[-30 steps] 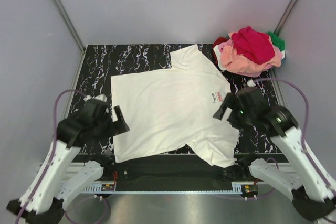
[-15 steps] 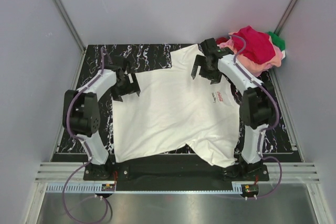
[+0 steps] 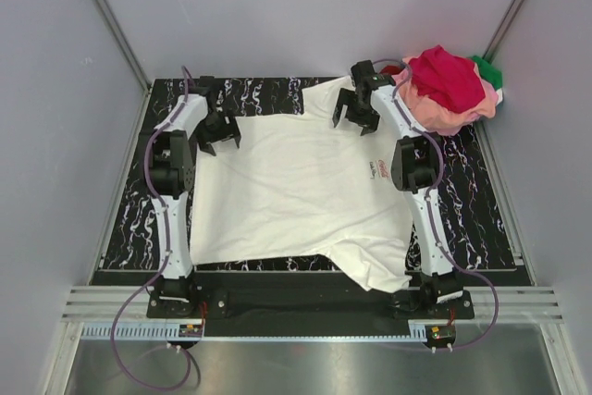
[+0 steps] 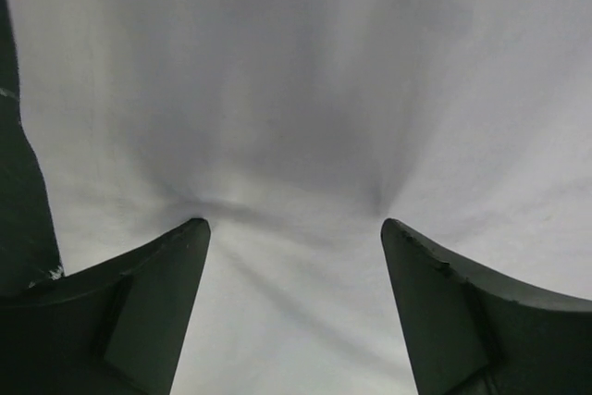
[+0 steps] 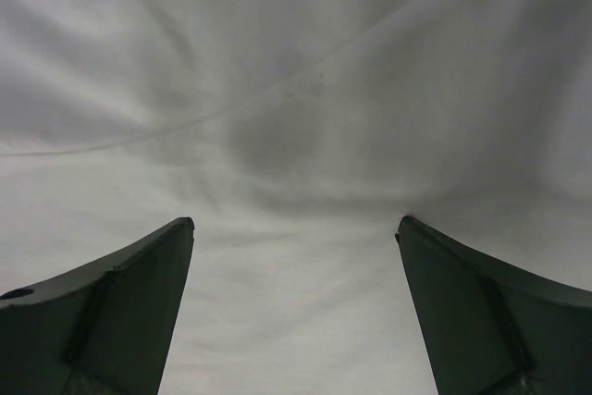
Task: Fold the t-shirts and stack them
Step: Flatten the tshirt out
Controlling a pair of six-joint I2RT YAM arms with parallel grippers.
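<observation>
A white t-shirt with a small red label lies spread on the black marbled table. My left gripper is open, its tips pressing on the shirt's far left corner; the wrist view shows white cloth dimpled between the spread fingers. My right gripper is open, pressing on the shirt's far right part near the sleeve; white cloth with a seam fills that view between the fingers. A heap of pink, magenta, dark red and green tees sits at the far right corner.
The black marbled table is bounded by grey walls on three sides. A metal rail runs along the near edge by the arm bases. The shirt's near right sleeve reaches the table's front edge.
Both arms have stretched from the near side to the far edge of the shirt. The grippers now press on its far corners, and the far left corner has shifted.
</observation>
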